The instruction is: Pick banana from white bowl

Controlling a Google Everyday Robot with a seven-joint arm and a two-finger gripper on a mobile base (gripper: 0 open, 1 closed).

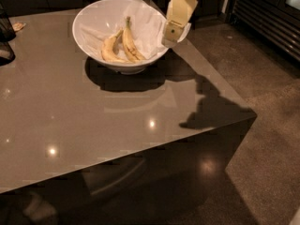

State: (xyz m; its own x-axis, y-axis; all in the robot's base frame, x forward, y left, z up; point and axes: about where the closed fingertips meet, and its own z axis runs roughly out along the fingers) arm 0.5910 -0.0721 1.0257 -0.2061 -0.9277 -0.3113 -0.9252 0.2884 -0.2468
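Observation:
The white bowl stands on the far part of the grey table. Two yellow bananas lie in it. The banana, longer and straighter with a thin stem pointing away, lies to the right of a shorter, curved banana. My cream-coloured gripper hangs from the top of the view over the bowl's right rim, to the right of the bananas and above them. It holds nothing that I can see.
A white paper sheet lines the bowl's right side and sticks out past the rim. Dark objects stand at the table's left edge. The table's right corner drops to the floor. A dark slatted unit stands at the far right.

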